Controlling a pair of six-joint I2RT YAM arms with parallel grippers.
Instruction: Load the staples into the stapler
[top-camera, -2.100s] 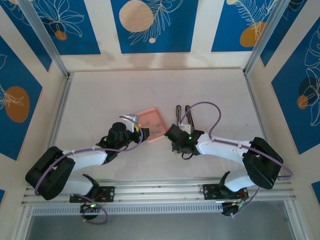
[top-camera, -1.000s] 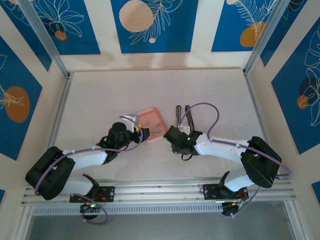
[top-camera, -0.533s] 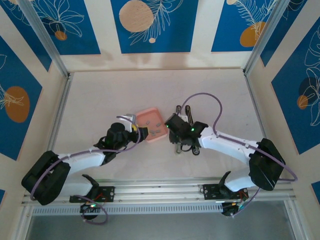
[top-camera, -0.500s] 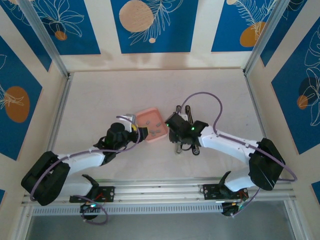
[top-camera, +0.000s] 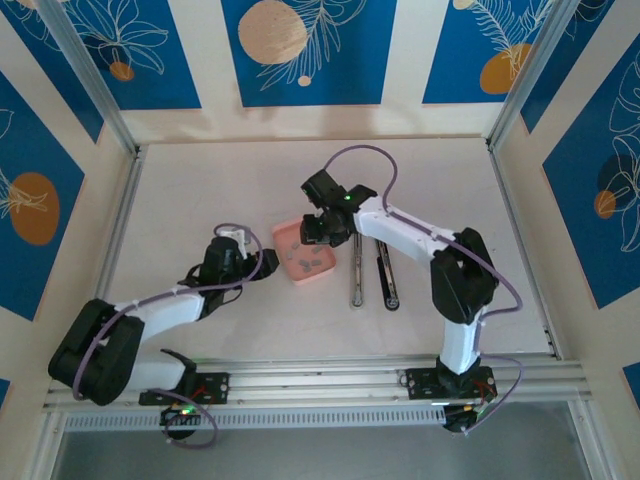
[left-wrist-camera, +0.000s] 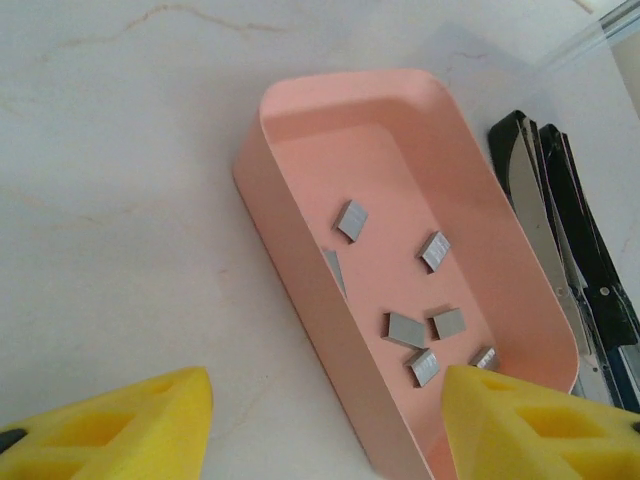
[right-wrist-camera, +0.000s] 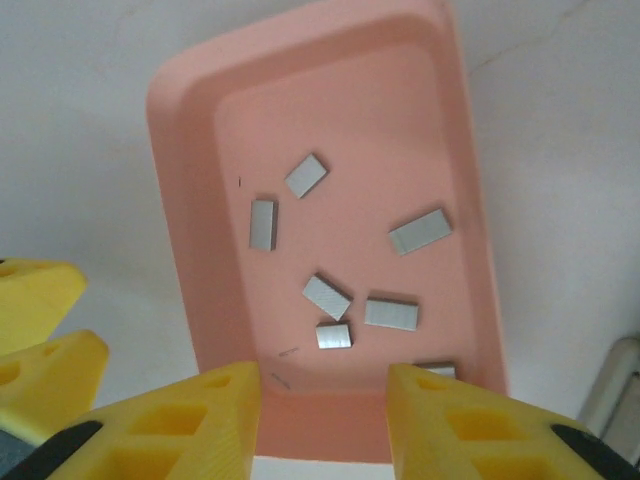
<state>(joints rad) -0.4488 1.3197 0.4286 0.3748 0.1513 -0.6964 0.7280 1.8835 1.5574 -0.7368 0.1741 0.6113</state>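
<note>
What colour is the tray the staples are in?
The tray is plain salmon pink, no pattern; the right wrist view shows it best.

Grey staples (right-wrist-camera: 420, 231) scattered loose — stapler (top-camera: 356, 275) splayed open, flat.

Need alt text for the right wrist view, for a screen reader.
A salmon-pink tray on a pale table holds several small grey staples, scattered loose. The right gripper hangs over the tray's end at the bottom of the frame, its yellow fingers apart with nothing held.
</note>
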